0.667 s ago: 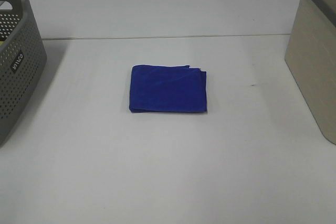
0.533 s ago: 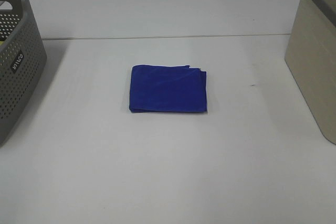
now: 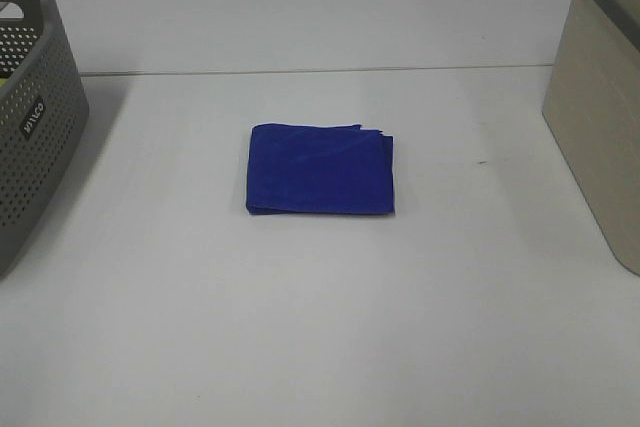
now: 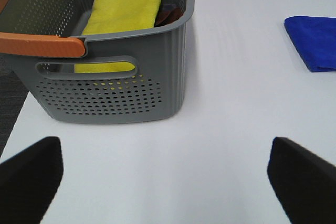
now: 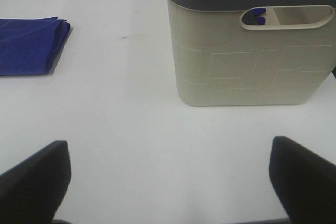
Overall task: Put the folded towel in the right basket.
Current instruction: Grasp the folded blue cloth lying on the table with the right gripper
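A folded blue towel (image 3: 321,169) lies flat on the white table (image 3: 300,327) near its middle. It also shows in the left wrist view (image 4: 313,41) and the right wrist view (image 5: 29,45). The right basket (image 3: 604,97) is beige with a grey rim and stands at the table's right edge; in the right wrist view (image 5: 247,56) it holds blue cloth. My left gripper (image 4: 165,179) is open and empty, near the left basket. My right gripper (image 5: 168,179) is open and empty, in front of the right basket. Neither arm shows in the exterior view.
A grey perforated basket (image 3: 30,117) stands at the left edge; the left wrist view (image 4: 121,72) shows a yellow towel (image 4: 123,17) inside and an orange handle (image 4: 42,44). A seam (image 3: 300,71) crosses the table behind the towel.
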### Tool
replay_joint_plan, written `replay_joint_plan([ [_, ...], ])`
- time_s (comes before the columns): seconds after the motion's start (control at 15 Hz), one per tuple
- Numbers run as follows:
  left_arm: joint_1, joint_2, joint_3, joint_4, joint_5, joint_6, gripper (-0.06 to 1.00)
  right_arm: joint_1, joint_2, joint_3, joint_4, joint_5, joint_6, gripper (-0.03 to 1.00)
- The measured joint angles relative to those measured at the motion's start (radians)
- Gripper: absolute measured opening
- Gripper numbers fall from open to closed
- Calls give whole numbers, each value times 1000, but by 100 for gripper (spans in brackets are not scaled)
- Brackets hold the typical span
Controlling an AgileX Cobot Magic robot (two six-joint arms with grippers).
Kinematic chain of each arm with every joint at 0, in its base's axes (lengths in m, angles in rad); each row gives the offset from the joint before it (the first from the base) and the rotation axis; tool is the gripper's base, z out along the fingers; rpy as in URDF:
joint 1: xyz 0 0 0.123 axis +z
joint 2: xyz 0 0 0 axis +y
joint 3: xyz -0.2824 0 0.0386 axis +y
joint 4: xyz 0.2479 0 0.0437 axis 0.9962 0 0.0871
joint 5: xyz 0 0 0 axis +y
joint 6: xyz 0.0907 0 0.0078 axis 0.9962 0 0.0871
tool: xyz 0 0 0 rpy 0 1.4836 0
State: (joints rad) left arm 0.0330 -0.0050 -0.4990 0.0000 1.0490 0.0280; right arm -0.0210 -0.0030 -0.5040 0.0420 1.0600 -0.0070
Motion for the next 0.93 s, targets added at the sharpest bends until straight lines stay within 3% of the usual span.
replay_joint_plan([
  [0.93, 0, 0, 0, 0, 0, 0, 99, 0, 0, 0, 0, 0, 0, 98],
])
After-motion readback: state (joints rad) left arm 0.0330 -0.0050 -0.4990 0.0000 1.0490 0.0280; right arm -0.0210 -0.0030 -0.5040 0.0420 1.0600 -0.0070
